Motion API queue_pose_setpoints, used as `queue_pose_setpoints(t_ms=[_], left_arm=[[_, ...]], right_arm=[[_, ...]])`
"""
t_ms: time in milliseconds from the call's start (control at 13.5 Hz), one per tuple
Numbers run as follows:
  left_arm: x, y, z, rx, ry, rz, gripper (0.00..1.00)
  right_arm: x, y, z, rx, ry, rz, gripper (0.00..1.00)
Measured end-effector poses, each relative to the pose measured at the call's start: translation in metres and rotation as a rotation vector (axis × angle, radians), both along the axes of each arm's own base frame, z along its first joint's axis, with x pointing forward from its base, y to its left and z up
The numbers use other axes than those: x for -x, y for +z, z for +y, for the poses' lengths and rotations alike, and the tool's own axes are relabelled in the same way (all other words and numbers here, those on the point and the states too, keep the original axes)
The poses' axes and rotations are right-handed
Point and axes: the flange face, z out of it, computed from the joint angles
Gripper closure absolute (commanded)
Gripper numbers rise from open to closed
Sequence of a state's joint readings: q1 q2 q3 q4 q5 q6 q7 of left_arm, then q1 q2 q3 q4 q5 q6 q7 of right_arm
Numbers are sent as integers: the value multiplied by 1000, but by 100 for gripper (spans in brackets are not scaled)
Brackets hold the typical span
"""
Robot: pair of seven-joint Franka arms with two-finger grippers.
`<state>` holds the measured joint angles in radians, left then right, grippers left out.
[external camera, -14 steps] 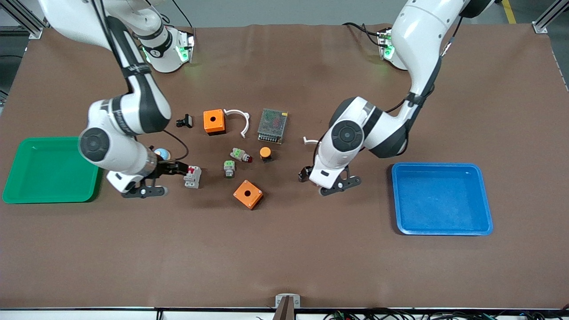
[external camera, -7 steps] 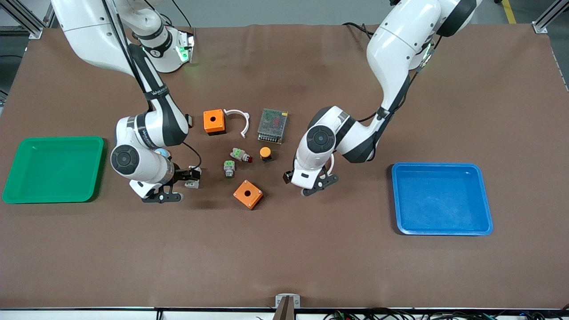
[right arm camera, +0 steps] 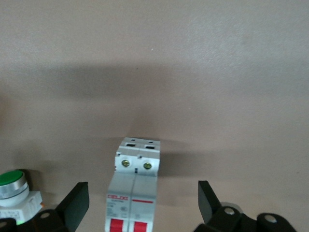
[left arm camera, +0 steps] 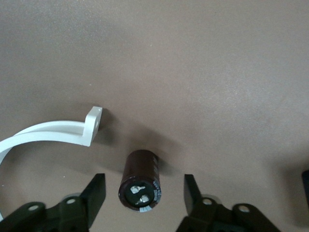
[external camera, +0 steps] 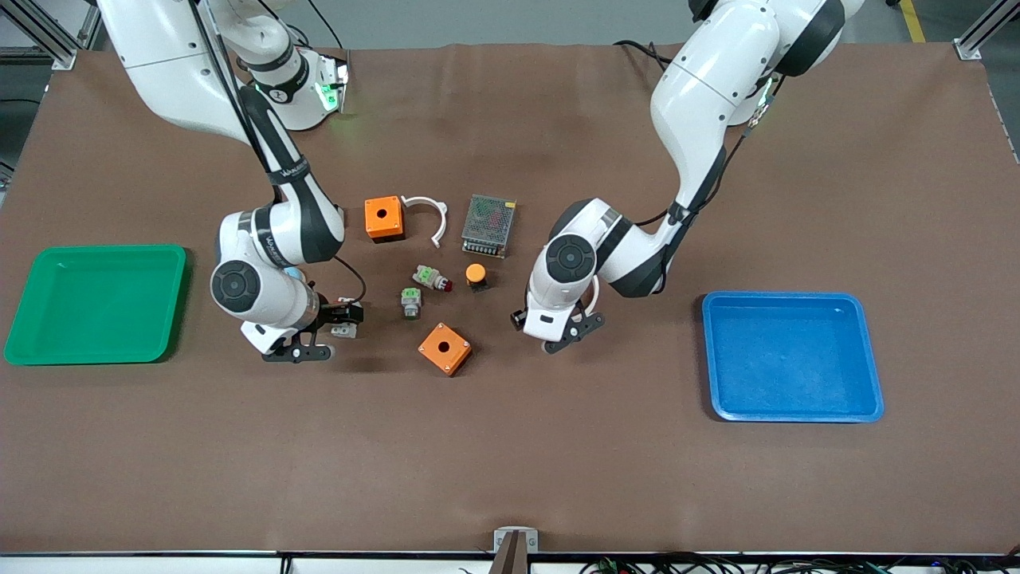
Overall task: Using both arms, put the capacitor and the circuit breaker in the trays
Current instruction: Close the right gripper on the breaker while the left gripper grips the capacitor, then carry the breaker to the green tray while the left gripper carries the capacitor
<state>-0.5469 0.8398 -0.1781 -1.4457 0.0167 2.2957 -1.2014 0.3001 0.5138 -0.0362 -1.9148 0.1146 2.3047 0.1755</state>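
Note:
In the left wrist view the capacitor [left arm camera: 140, 181], a small dark cylinder with two pale marks on its top, stands on the brown mat between the open fingers of my left gripper [left arm camera: 142, 195], apart from both. In the front view my left gripper [external camera: 519, 319] hides it. The circuit breaker [right arm camera: 134, 188], a light-grey block with red levers, lies between the open fingers of my right gripper [right arm camera: 142, 205], with gaps on both sides. In the front view the circuit breaker [external camera: 344, 325] shows partly under my right gripper [external camera: 351, 313].
A green tray [external camera: 96, 351] lies at the right arm's end and a blue tray [external camera: 793, 414] at the left arm's end. Between the arms are two orange boxes [external camera: 384, 218] [external camera: 445, 348], a mesh box [external camera: 488, 225], an orange-capped button [external camera: 476, 275], green-topped parts [external camera: 410, 301] and white clips [left arm camera: 48, 135].
Both hands have moved toward the table's middle. My right gripper now straddles the circuit breaker and my left gripper straddles the capacitor. Neither object has moved.

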Motion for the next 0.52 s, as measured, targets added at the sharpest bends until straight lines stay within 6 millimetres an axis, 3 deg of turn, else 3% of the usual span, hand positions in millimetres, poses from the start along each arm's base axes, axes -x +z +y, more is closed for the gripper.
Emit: queue_pose_setpoints(t_ms=[74,296,444,519], left_arm=[[0,-1,0,-1,1,1,41],[-1,-1,1,-1,15,1,79],[-2,0,0,0,39,-1,96],[-4,2,1,2,51,-4,99]], right_arm=[[3,-2,5,1,-4,-5,36],[8,-6,13,4,-7,-9,70],[7,-6,11,5,-12,-9,85],[7,-6,11,6,-12,-9,88]])
